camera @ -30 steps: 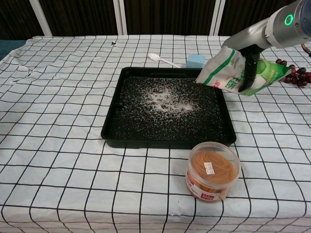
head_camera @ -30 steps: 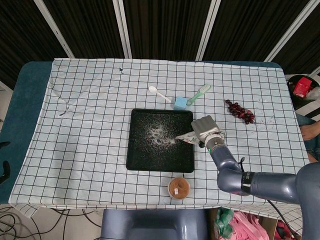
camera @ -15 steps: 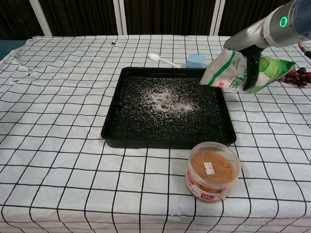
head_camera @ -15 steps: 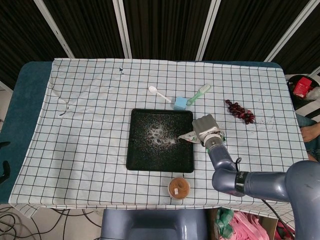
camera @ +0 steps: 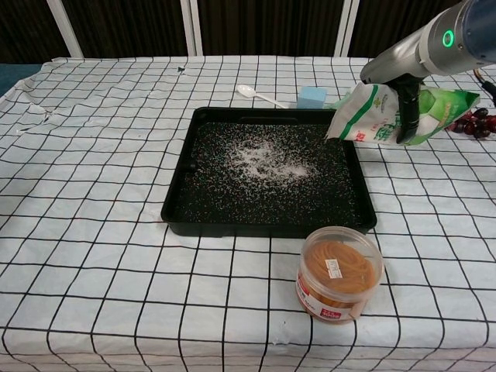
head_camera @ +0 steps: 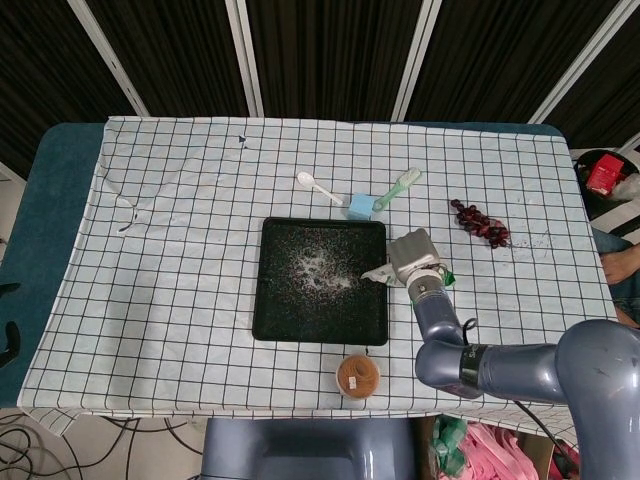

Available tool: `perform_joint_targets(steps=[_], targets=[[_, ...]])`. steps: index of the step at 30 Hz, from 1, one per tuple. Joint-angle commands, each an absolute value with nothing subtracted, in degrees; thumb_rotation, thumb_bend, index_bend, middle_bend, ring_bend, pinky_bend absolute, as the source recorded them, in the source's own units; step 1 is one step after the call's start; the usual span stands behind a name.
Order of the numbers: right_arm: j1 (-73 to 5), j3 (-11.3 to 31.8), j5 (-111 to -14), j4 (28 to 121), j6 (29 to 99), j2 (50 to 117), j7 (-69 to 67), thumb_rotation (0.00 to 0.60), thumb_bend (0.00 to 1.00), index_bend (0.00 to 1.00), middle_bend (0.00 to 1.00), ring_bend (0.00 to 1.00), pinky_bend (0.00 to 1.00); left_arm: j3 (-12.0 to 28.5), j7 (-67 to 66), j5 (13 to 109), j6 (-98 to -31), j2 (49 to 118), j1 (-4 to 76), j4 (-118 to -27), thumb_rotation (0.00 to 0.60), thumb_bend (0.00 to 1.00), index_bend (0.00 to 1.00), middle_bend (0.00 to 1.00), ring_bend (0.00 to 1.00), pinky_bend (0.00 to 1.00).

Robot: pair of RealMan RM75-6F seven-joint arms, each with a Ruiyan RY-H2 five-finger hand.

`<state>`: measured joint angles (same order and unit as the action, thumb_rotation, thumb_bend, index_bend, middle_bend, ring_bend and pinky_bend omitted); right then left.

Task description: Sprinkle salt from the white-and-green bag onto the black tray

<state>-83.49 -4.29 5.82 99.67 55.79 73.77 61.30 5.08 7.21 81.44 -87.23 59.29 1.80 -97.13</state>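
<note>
The white-and-green bag [camera: 385, 115] hangs in the air over the 3 o'clock edge of the black tray [camera: 203, 215], tipped so its open mouth points toward the tray and its far end rises toward the grapes [camera: 469, 121]. The right hand [camera: 407, 108] holds it, dark fingers wrapped down across the bag's middle. In the head view the hand [head_camera: 413, 255] covers most of the bag, with only the bag's mouth showing at the tray's rim. White salt [camera: 267, 159] lies scattered over the tray floor, thickest just above centre. The left hand just shows at the left edge of the head view.

At 6 o'clock from the tray a round tub [camera: 339, 273] with a clear lid stands on the checked cloth [camera: 93, 232] of the desk. At 12 o'clock lie a white spoon [camera: 261, 95] and a blue block [camera: 312, 97], with a pale green brush [head_camera: 398, 187] just beside the block.
</note>
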Motion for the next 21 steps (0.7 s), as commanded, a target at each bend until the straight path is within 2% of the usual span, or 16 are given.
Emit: perform_joint_targets(steps=[1, 12, 16, 18, 19, 21], targets=[[-83.7, -4.27, 6.13, 99.76, 56.72, 74.14, 62.38, 0.6, 0.29, 0.5, 0.47, 0.54, 0.54, 5.09, 7.23, 81.42, -87.23, 59.28, 1.8, -97.15, 0.6, 0.62, 0.22, 0.05, 0.0, 0.0], [-82.89, -2.57, 6.7, 100.31, 55.87, 73.78, 62.35, 0.6, 0.3, 0.5, 0.47, 0.54, 0.54, 5.1, 7.26, 81.48, -87.28, 59.28, 1.8, -97.13, 0.6, 0.62, 0.22, 0.05, 0.0, 0.0], [-80.44, 1.05, 4.91, 100.79, 51.69, 72.41, 56.24, 0.6, 0.3, 0.5, 0.47, 0.54, 0.55, 5.08, 7.31, 81.49, -87.29, 59.27, 1.79, -97.1, 0.6, 0.62, 0.22, 0.05, 0.0, 0.0], [-77.74, 3.77, 0.71, 100.22, 49.41, 71.56, 50.52, 0.6, 0.3, 0.5, 0.47, 0.54, 0.55, 5.1, 7.34, 81.53, -87.35, 59.27, 1.77, -97.1, 0.6, 0.62, 0.22, 0.05, 0.0, 0.0], [-75.28, 4.88, -4.81, 99.61, 49.21, 71.53, 46.8, 0.6, 0.3, 0.5, 0.46, 0.54, 0.55, 5.1, 7.33, 81.51, -87.35, 59.25, 1.77, -97.13, 0.6, 0.62, 0.22, 0.05, 0.0, 0.0], [-72.2, 5.58, -11.76, 98.97, 49.72, 71.97, 42.54, 0.6, 0.3, 0.5, 0.46, 0.54, 0.55, 5.09, 7.31, 81.51, -87.33, 59.26, 1.78, -97.12, 0.6, 0.62, 0.22, 0.05, 0.0, 0.0]])
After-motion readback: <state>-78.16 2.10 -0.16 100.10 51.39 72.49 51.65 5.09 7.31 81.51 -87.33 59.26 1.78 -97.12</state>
